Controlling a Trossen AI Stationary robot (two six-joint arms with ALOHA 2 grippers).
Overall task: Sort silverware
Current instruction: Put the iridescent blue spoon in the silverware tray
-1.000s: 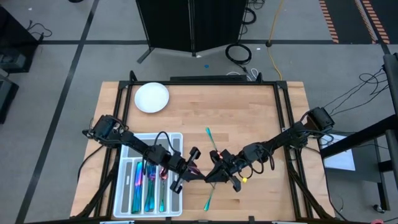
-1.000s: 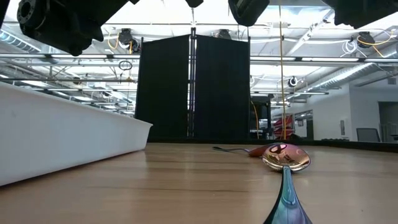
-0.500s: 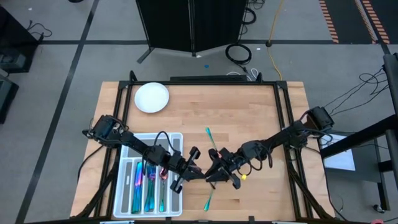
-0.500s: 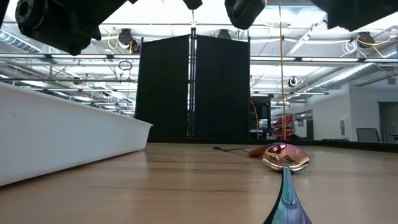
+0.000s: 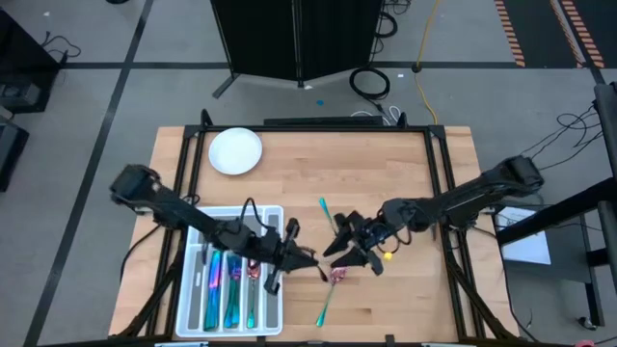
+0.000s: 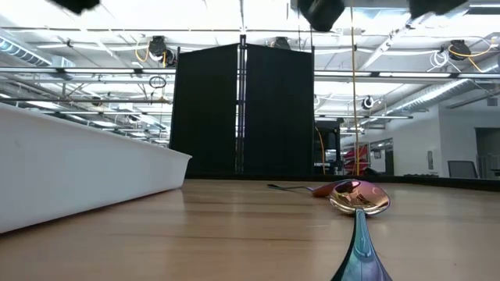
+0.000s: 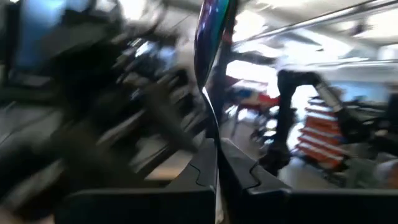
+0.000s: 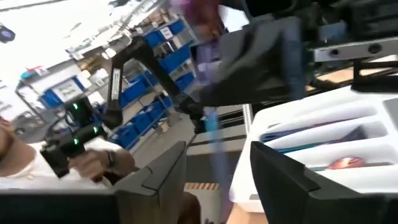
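Observation:
My left gripper [image 5: 307,260] [image 7: 216,168] hangs above the table's middle, just right of the white tray [image 5: 185,308], and is shut on a slim iridescent piece of silverware [image 7: 210,74] [image 5: 333,274]. The piece sticks out past the fingers toward my right gripper [image 5: 343,254] [image 8: 214,180]. That gripper is open and faces it from the right, holding nothing. Several more pieces of silverware [image 5: 231,284] lie in the tray's compartments. One loose piece [image 5: 324,210] lies flat farther back on the table. A spoon [image 5: 324,308] [image 6: 359,199] lies near the front edge. My left gripper pinches the piece's thin shank [image 7: 215,146] between its two fingers. The fingers point about level toward the table's right and lie along the piece. Its wide iridescent end [image 7: 209,31] stands out beyond them, and the piece is lifted clear of the table.
A white round plate [image 5: 235,151] sits at the far left corner. The tray's wall [image 6: 86,176] fills the left of the low view. Bare wood lies between the plate and the right edge.
My right gripper has opened, let go of the piece and drawn back toward the table's right, rising a little. My left gripper has stayed shut on the piece and lifted it, tipping its fingers upward. Both grippers have moved up at the low view's top edge, where dark parts of them still show.

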